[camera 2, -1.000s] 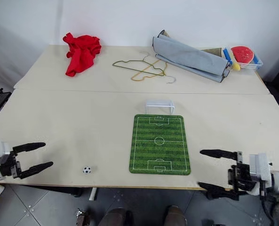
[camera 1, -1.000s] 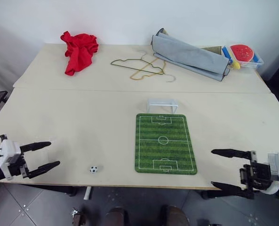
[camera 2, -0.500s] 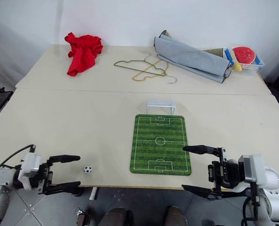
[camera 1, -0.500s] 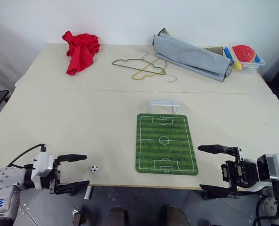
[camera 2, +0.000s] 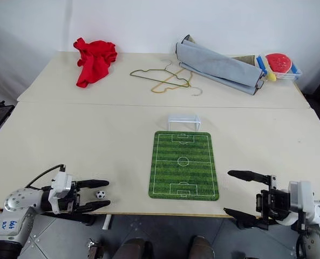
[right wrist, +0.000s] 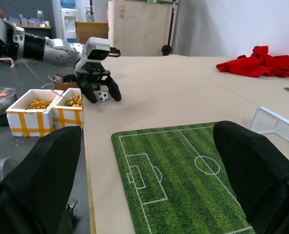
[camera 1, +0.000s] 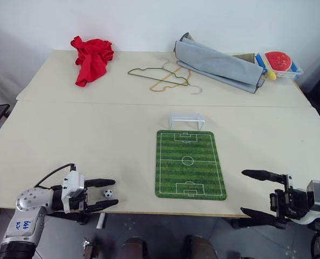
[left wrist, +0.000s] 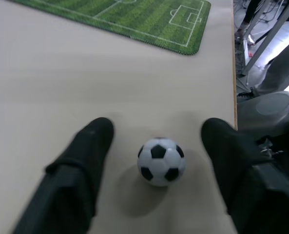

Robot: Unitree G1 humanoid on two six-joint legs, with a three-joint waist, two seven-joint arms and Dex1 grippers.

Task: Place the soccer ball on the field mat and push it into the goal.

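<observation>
Black-patched soccer ball (left wrist: 162, 161) sits on desk (camera 1: 95, 145) between left tool's (camera 1: 109, 193) spread, untouching fingers; right tool (camera 1: 251, 192) released.

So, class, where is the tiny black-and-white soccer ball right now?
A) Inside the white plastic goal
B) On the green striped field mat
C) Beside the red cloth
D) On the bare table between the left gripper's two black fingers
D: the tiny black-and-white soccer ball sits on the bare tabletop between the left gripper's two black fingers, short of the green striped field mat.
</observation>
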